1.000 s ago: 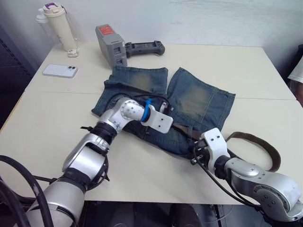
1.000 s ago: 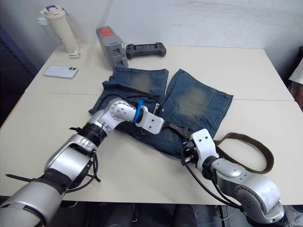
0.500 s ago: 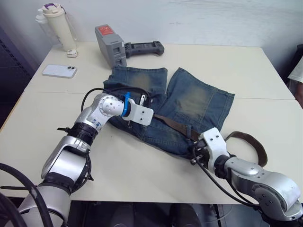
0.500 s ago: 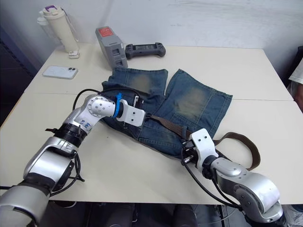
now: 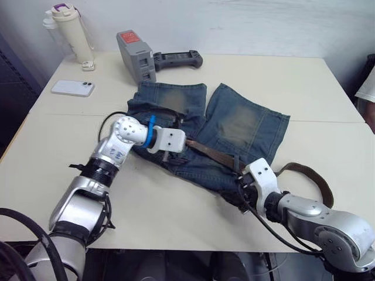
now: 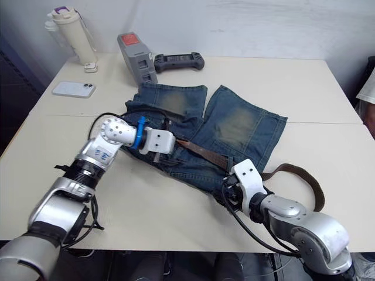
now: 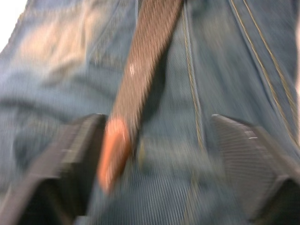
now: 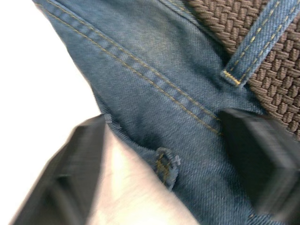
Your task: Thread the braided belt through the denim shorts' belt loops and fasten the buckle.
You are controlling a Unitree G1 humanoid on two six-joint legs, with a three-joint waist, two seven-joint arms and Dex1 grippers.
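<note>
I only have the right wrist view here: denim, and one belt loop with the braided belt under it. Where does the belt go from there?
Observer: The belt runs across the waist of the shorts to the left gripper.
Operator: Is that gripper holding it?
Observer: No. The left wrist view shows it open, with the belt's tan tip lying loose between its fingers, close to one of them.
Operator: And the rest of the belt?
Observer: It curves in a slack loop on the table, past the shorts on the robot's right.
</note>
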